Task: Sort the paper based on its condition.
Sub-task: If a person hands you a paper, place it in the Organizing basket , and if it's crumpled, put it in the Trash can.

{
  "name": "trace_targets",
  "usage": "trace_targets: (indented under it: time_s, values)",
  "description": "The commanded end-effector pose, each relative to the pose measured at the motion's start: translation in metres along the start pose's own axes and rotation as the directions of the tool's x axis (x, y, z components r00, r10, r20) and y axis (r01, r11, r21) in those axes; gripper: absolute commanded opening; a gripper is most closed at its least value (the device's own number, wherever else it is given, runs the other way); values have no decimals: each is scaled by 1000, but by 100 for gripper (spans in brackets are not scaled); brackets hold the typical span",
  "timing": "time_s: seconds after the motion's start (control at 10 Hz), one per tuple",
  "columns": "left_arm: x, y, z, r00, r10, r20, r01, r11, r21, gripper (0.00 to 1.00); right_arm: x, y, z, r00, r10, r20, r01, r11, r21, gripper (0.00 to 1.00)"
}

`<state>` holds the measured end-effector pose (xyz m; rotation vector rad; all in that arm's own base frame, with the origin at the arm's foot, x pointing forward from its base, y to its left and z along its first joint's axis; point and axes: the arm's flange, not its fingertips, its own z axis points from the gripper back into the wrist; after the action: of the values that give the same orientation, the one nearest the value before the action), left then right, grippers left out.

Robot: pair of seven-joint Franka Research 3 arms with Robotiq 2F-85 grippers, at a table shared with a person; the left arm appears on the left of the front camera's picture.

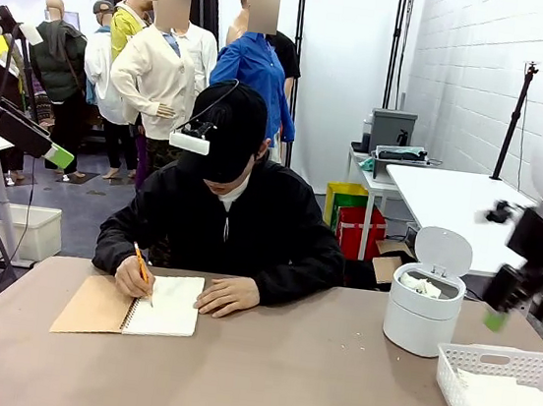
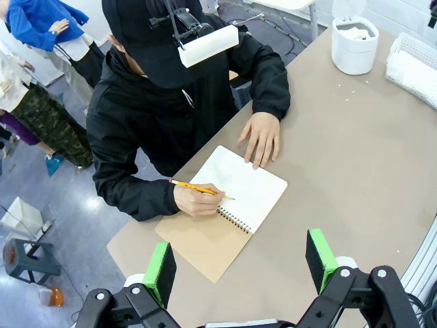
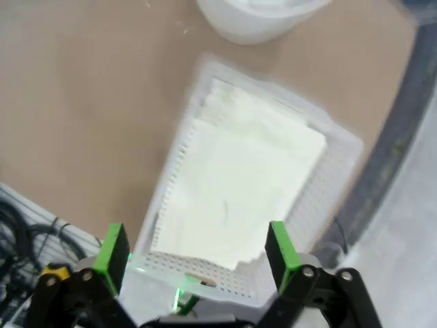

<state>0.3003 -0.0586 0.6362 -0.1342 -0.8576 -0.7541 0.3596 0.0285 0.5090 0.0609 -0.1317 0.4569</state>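
Smooth sheets of paper (image 3: 246,174) lie stacked in a white mesh basket (image 3: 174,164), directly below my open right gripper (image 3: 196,251), which has nothing between its fingers. In the front view this gripper (image 1: 498,310) hangs blurred above the basket (image 1: 489,366) at the table's right. A wrinkled wad of paper (image 1: 421,285) sits in the open white bin (image 1: 419,325). My left gripper (image 2: 240,265) stands open and empty, high over the table's near left edge. In the front view the left gripper (image 1: 57,155) is at far left.
A person in black sits at the far side, writing with a pencil (image 1: 142,268) in a spiral notebook (image 1: 168,306) with a brown cover; the other hand (image 1: 226,297) rests beside the page. The bin's lid (image 1: 443,250) stands up. A bare stretch of table (image 1: 299,385) lies between notebook and basket.
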Motion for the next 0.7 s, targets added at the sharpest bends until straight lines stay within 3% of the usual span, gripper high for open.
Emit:
trace_targets:
  time_s: [0.0,0.3,0.6]
  values:
    - [0,0,0,1000,1,-4,-1,1000,6,100,40,10,18,980,186,70,-192,978,87,100]
    - [0,0,0,1000,1,-4,-1,1000,6,100,104,70,49,882,393,261,-433,894,115,100]
    - [0,0,0,1000,1,-4,-1,1000,6,100,147,106,78,818,383,429,-481,865,145,100]
